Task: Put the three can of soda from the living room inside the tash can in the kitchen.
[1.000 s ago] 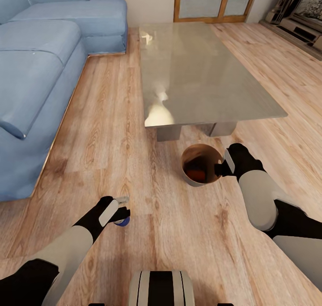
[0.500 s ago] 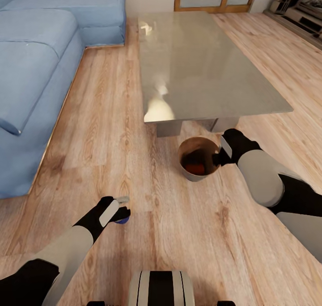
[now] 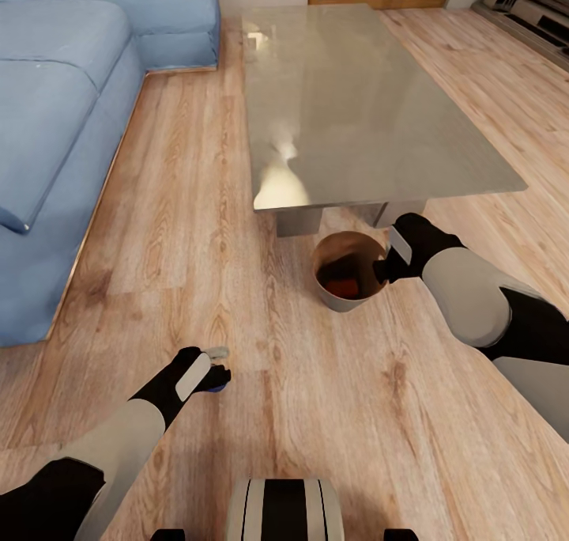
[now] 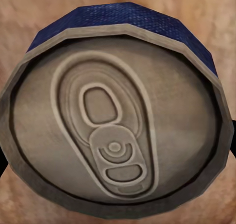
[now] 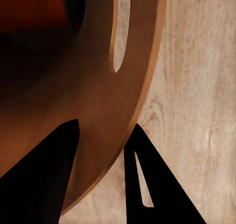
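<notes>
The living room's wood-plank floor (image 3: pixel 197 232) spreads under everything, with the long blue sofa (image 3: pixel 55 122) along the robot's left and the glass-topped low surface (image 3: pixel 356 106) ahead. Just in front of that surface's base stands the tash can (image 3: pixel 325 294), on the floor, its tan inside holding an orange can of soda (image 3: pixel 342 288) low in the bottom. The right gripper (image 3: pixel 382 270) reaches to the bin's rim; in the right wrist view its fingers (image 5: pixel 44 180) straddle the wall (image 5: pixel 113 130), one inside and one outside, pinched on it. Well apart, nearer the robot and to its left, the left gripper (image 3: pixel 215 369) holds the dark blue can of soda (image 4: pixel 118 121) just above the floor, fingers closed around its sides, the silvery top with pull tab facing the left wrist camera.
</notes>
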You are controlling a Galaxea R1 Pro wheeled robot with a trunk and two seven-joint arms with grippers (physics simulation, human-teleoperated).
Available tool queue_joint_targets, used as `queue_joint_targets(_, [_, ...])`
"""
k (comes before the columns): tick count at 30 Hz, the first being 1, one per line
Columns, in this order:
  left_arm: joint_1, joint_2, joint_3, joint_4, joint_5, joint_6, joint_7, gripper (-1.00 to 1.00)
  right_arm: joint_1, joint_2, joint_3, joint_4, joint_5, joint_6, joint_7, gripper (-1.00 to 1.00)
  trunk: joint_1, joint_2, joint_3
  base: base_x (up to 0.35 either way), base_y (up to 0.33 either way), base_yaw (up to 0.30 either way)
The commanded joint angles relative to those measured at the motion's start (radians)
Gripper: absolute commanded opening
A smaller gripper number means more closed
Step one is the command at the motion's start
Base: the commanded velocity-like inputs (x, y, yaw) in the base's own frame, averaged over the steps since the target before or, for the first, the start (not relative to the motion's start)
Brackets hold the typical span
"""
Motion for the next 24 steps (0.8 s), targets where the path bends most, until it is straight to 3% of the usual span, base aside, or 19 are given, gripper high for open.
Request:
queue_joint_targets(1, [-0.001, -0.001, -0.001, 0.001, 0.0, -0.001, 0.0, 1.0, 0.001, 0.003, -0.032, -0.01, -0.016, 0.0, 0.007, -1.0, 0.01, 0.0, 0.0, 0.0, 0.0, 0.0])
queue_joint_targets(24, [-0.001, -0.001, -0.001, 0.001, 0.0, -0.001, 0.0, 1.0, 0.0, 0.003, -0.042, -0.017, -0.021, 0.0, 0.007, -1.0, 0.01, 0.0, 0.0, 0.0, 0.0, 0.0])
